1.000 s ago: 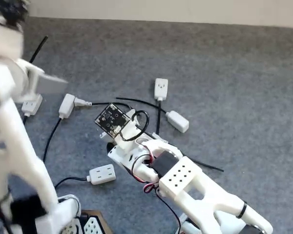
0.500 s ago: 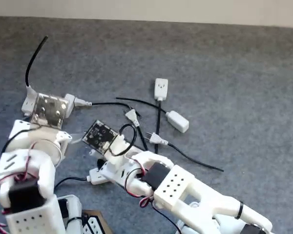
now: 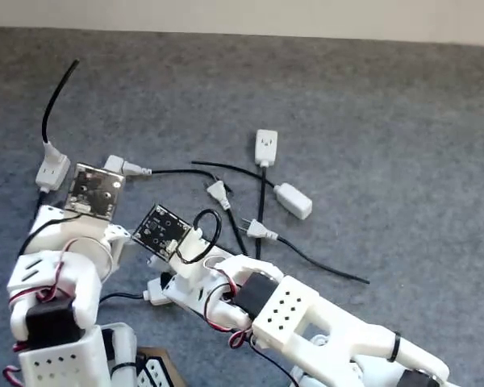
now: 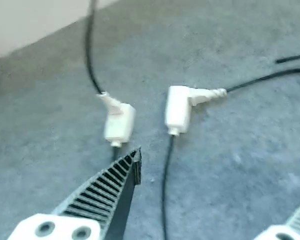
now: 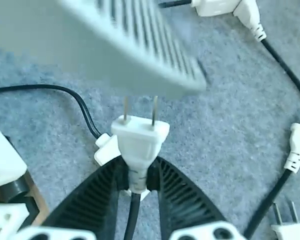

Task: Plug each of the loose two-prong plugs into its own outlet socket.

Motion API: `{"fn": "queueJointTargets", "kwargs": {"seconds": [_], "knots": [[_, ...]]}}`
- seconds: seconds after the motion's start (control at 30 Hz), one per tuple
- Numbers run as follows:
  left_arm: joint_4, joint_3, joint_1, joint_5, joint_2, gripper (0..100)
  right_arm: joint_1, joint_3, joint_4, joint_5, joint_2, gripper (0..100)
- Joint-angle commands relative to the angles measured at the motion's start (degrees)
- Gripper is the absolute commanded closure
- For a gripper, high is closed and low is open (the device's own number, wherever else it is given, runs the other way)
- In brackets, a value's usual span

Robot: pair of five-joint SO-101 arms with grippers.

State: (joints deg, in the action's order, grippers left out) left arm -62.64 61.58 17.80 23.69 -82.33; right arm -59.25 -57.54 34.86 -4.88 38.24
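My right gripper (image 5: 139, 169) is shut on a white two-prong plug (image 5: 138, 140), gripped at its cable end with the prongs pointing away from the wrist. Just beneath the plug lies a white outlet block (image 5: 106, 148), the one at the front (image 3: 153, 292) in the high view, half hidden by the right arm (image 3: 250, 294). My left gripper (image 4: 215, 195) is open above two white outlet blocks (image 4: 119, 123) (image 4: 178, 107), each with a plug in it. Two loose plugs (image 3: 218, 193) (image 3: 258, 232) lie mid-carpet.
Two more outlet blocks (image 3: 265, 146) (image 3: 294, 201) lie farther back on the grey carpet, with black cables (image 3: 323, 266) trailing between them. A ribbed grey finger (image 5: 140, 45) hangs close over the held plug. The arms' bases (image 3: 137, 367) stand at the front edge.
The left arm has swung down from a raised pose to hover over the two left outlets. The right arm has carried its plug left and frontward, over the front outlet block.
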Motion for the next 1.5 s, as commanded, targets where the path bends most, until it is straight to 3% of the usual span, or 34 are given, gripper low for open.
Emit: {"fn": "queueJointTargets", "kwargs": {"seconds": [0.0,0.2,0.5,1.07,1.33,1.47], "knots": [[0.62,3.74,-3.65,-0.53,-0.31,53,0.4,2.59,0.48,1.58,1.36,99.2],[1.76,10.86,-3.65,-0.26,-0.31,53,2.51,4.09,2.59,2.73,1.98,99.2],[5.01,16.4,-2.51,-0.26,-0.31,53,7.08,16.75,17.01,2.46,2.07,99.2],[5.54,20.7,-5.49,-0.18,-0.31,53,4.18,16.13,17.63,2.11,1.98,99.2],[5.89,3.82,6.81,0.97,1.54,53,4.79,8.22,19.38,-7.38,1.45,99.2],[2.29,-10.51,10.15,0.97,14.99,56,4.88,11.74,24.22,-9.14,1.36,99.2]]}}
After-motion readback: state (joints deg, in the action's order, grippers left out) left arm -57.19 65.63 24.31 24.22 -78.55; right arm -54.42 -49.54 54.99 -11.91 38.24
